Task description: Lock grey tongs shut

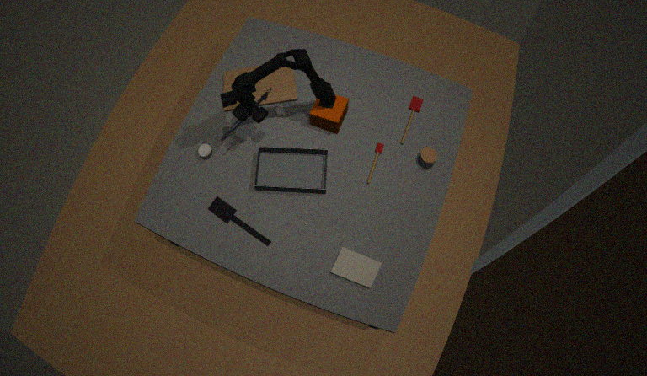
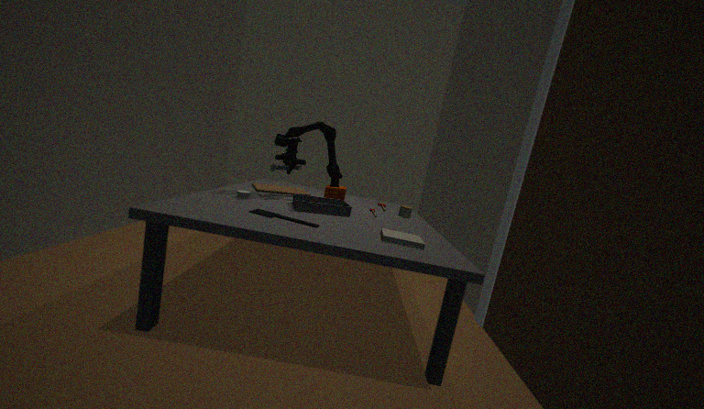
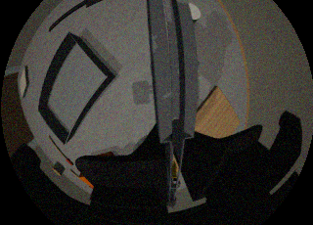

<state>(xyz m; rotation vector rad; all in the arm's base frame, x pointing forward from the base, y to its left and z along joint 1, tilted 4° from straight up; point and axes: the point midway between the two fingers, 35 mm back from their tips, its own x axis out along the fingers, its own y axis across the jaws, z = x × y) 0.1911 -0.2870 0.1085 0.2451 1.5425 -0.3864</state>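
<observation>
My gripper is shut on the grey tongs. It holds them in the air, roughly level, off the near-left corner of the wooden board. One end of the tongs reaches over the board in the top view. In the wrist view the two arms run side by side with a narrow gap; whether the lock is engaged cannot be seen. The dark roasting tin stands on the table with nothing across it.
A white round piece stands left of the tin. A black spatula lies in front. Two red-headed tools, a tan cylinder and a pale block are to the right.
</observation>
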